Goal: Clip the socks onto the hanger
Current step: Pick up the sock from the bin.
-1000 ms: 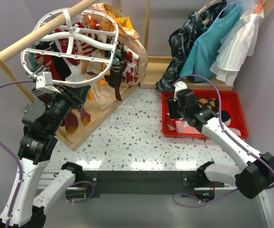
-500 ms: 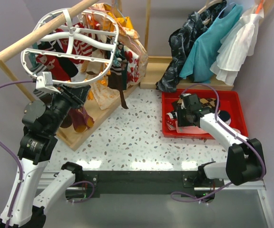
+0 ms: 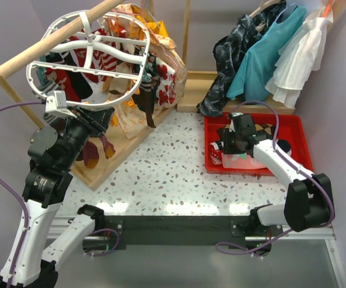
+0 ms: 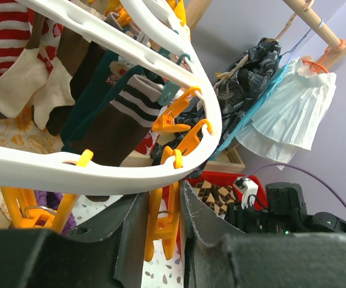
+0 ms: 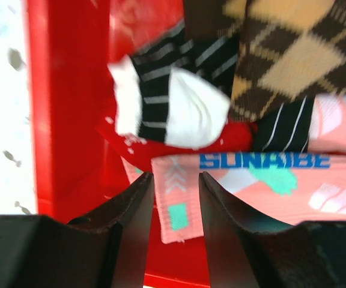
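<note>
While parked under hanger at the rail, straddled one orange clip with left gripper; fingers sat close on both sides of it, but couldn't tell whether actually pinched or just flanked. Saw socks already clipped along the white frame: red-white striped, dark teal, brown with pale bands. Held right gripper low inside red bin, near its left wall, jaws apart with nothing between. Had pink sock with blue lettering directly under the gap. Noted black-white sock and argyle sock just beyond it, all touching in one heap. Got right wrist view blurred, so couldn't read contact between fingertips and pink sock.
</note>
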Robot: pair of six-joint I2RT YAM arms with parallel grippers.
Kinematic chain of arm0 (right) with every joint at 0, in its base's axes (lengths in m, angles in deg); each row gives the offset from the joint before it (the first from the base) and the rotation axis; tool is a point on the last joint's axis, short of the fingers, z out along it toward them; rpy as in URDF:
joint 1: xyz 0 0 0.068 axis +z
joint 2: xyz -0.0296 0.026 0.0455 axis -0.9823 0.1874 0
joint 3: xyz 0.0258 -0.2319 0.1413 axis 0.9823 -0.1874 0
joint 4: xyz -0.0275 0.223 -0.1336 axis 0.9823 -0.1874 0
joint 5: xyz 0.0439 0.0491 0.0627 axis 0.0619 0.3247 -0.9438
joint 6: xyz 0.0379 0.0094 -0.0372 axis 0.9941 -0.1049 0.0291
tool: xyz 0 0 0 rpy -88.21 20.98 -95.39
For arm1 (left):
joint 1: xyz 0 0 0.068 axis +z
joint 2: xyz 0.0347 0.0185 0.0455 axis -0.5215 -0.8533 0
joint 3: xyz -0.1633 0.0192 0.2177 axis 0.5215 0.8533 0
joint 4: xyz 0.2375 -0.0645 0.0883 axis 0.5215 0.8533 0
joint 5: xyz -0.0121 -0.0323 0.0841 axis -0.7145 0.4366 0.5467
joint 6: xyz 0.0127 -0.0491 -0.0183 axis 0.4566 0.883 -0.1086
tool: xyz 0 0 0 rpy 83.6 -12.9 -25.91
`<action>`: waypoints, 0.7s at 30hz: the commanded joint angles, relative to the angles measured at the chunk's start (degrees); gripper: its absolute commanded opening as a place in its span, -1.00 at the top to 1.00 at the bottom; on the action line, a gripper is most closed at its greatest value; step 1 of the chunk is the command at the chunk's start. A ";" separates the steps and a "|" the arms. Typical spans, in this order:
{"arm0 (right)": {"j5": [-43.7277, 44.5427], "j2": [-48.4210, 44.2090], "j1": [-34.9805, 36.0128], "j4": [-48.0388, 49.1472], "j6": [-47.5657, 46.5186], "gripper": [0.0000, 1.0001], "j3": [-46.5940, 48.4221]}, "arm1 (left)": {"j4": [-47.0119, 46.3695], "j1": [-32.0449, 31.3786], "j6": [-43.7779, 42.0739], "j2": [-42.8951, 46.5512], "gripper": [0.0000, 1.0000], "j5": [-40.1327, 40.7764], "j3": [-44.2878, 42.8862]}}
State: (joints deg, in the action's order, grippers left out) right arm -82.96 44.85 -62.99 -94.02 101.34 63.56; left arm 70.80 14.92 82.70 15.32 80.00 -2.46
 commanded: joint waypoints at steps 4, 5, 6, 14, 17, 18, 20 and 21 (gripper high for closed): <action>5.30 0.39 -0.04 2.87 -0.09 0.17 5.10 | -1.42 0.25 -0.85 -0.47 1.00 -0.44 -0.66; 6.88 0.66 -0.12 2.95 -0.44 0.15 5.81 | -1.33 0.25 -0.68 -0.47 1.00 -0.62 -0.57; 8.29 1.10 -0.04 2.78 -0.88 0.12 6.60 | -1.33 0.25 -0.76 -0.64 1.00 -0.88 -0.57; 15.34 9.79 -1.00 5.59 -1.68 0.09 11.96 | -1.42 0.25 -1.03 -0.99 1.00 -0.62 -0.75; 15.60 13.93 -1.96 6.12 -0.89 0.09 12.93 | -1.33 0.25 -1.20 -1.08 1.00 -0.79 -0.84; 15.60 14.98 -2.23 6.38 -0.89 0.10 12.93 | -1.33 0.25 -1.20 -0.99 1.00 -0.79 -0.84; 15.51 15.34 -3.11 6.47 -0.80 0.28 12.76 | -1.24 0.25 -1.20 -1.08 1.00 -0.71 -0.92; 15.51 14.90 -3.29 6.30 -0.89 0.41 12.58 | -1.24 0.25 -1.29 -1.08 1.00 -0.71 -1.01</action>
State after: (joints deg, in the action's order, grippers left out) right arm -69.39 60.35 -64.96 -89.06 100.23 74.67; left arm 70.80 14.92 82.70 14.91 79.59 -2.48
